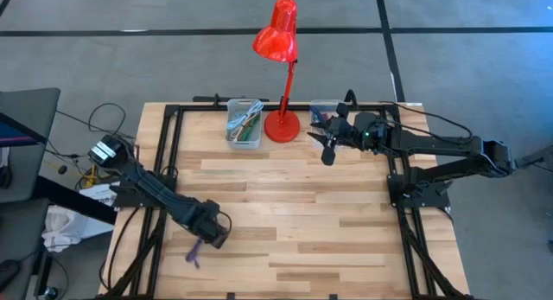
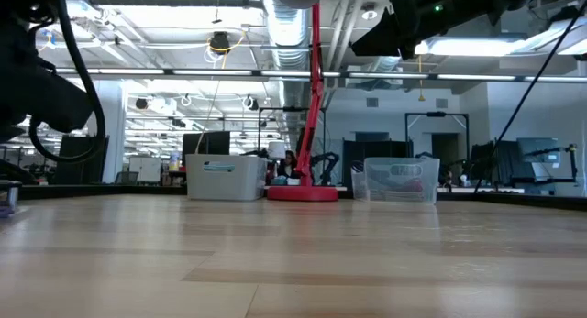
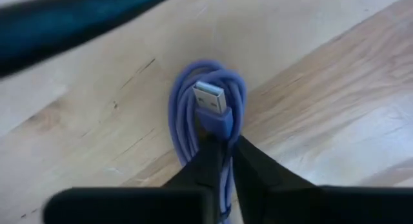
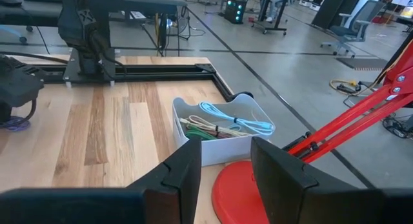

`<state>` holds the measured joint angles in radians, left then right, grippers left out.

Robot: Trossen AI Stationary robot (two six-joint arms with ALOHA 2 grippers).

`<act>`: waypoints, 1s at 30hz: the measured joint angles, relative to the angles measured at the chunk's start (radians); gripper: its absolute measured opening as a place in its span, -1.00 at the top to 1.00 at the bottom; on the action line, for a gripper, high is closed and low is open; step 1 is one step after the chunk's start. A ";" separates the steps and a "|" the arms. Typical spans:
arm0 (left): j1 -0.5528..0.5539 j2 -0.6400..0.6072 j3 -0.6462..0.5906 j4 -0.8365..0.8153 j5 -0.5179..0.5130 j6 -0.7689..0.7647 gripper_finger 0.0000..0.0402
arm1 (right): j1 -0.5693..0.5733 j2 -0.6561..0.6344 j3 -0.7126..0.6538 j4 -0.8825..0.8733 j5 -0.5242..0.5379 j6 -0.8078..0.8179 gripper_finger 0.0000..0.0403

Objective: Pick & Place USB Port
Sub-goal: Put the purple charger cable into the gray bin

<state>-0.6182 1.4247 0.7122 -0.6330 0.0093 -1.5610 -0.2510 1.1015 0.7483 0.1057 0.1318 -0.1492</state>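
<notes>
A purple USB cable, wound into a small coil with its silver plug on top, is at the table's near left. My left gripper is low over the table there and shut on the coil. My right gripper is open and empty, held high above the far right of the table beside the red lamp's base. The right wrist view shows its fingers apart. My left gripper pinches the coil between its two fingers, just behind the plug's purple housing. The plug points away from the fingers. The coil lies flat at table height; whether it rests on the wood or is just clear of it, I cannot tell.
A clear bin with several cables stands at the far middle, left of the red desk lamp. A second clear bin stands right of the lamp's base, behind my right gripper. Bare wood lies across the middle.
</notes>
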 joint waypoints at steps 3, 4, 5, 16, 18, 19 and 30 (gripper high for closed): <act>0.000 -0.002 -0.011 0.007 0.002 0.008 0.94 | 0.000 0.000 0.000 -0.001 0.000 0.000 0.37; 0.000 -0.006 -0.011 0.005 0.008 0.008 0.94 | 0.000 0.000 0.000 -0.001 0.000 0.001 0.37; 0.001 -0.012 -0.013 0.003 0.013 0.009 0.94 | 0.000 0.000 0.000 -0.001 0.000 0.001 0.37; 0.013 -0.154 -0.028 0.012 -0.152 0.070 0.96 | 0.000 0.000 0.000 0.002 0.000 0.000 0.38; 0.028 -0.171 -0.028 0.008 -0.170 0.101 0.96 | -0.001 0.000 0.000 0.002 0.000 0.000 0.38; 0.037 -0.178 -0.027 0.008 -0.181 0.120 0.96 | -0.001 0.000 0.000 0.002 0.000 0.000 0.38; 0.222 -0.261 -0.025 0.023 -0.289 0.440 0.96 | -0.001 0.000 0.000 -0.011 0.053 0.000 0.38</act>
<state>-0.3960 1.1641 0.6872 -0.6098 -0.2800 -1.1210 -0.2516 1.1015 0.7480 0.0949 0.1848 -0.1490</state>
